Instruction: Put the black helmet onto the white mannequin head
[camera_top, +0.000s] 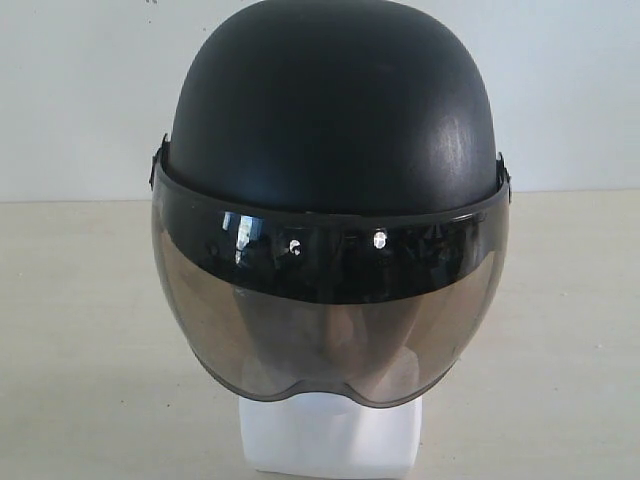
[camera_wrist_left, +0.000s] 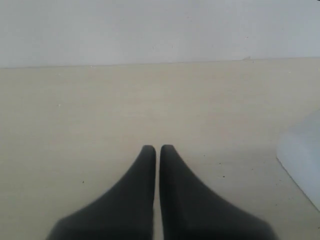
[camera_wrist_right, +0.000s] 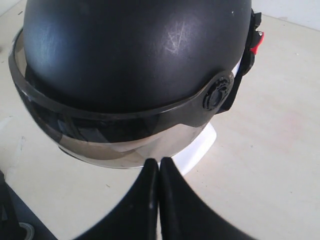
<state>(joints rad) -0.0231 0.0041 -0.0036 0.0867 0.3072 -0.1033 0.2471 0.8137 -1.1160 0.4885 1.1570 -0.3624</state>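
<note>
The black helmet (camera_top: 335, 110) sits upright on the white mannequin head (camera_top: 325, 435), covering it. Its smoky visor (camera_top: 330, 320) hangs down over the face, so only the blocky neck base shows below. Neither gripper appears in the exterior view. In the right wrist view the helmet (camera_wrist_right: 135, 50) fills the upper part, with the white base (camera_wrist_right: 200, 147) under it. My right gripper (camera_wrist_right: 159, 161) is shut and empty, its tips close to the visor's lower rim. My left gripper (camera_wrist_left: 158, 148) is shut on nothing over bare table, with a white block edge (camera_wrist_left: 302, 160) off to one side.
A pale beige table (camera_top: 80, 340) runs back to a white wall (camera_top: 80, 90). A red tab on the strap buckle (camera_wrist_right: 256, 42) shows at the helmet's side. Part of a dark robot base (camera_wrist_right: 12, 220) shows at one corner of the right wrist view.
</note>
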